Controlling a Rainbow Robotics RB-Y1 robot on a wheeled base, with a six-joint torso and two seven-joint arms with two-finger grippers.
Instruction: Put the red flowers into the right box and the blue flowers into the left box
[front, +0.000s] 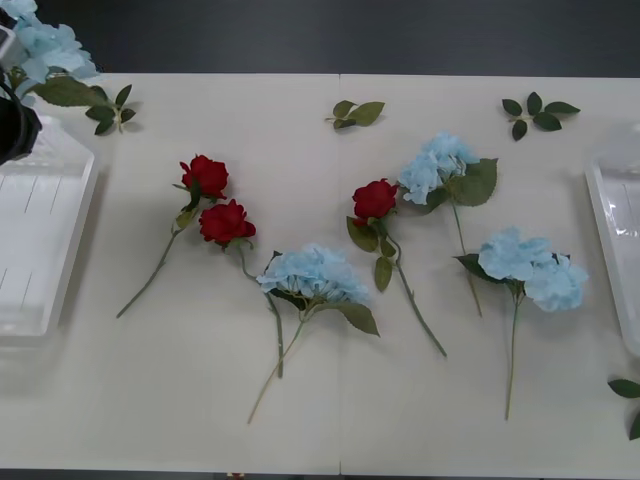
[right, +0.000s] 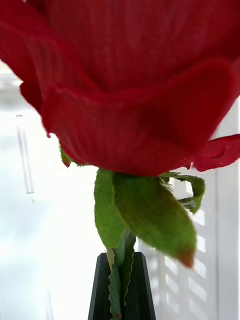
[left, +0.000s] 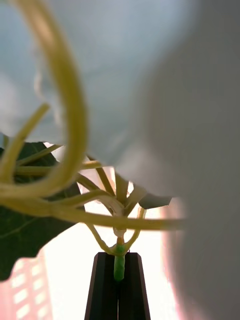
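Right tool (right: 121, 290): black fingers clenched on red flower (right: 135, 85) stem; velvety ribbed petals, matte green leaves, above right box (front: 615, 215), translucent white plastic. Left tool (left: 119, 287): clenched on blue flower (front: 45, 45) stem over left box (front: 40, 250). Desk (front: 200, 400): three red flowers, three fluffy blue flowers, loose leaf sprigs (front: 540, 112).

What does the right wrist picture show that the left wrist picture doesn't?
Right wrist only: the right claw pinches a red flower by its stem, green leaves just under the bloom.

Left wrist only: the left claw pinches a blue flower by its stem, pale branching stalks fanning out.

Both: black fingers shut on a stem, over a white box.
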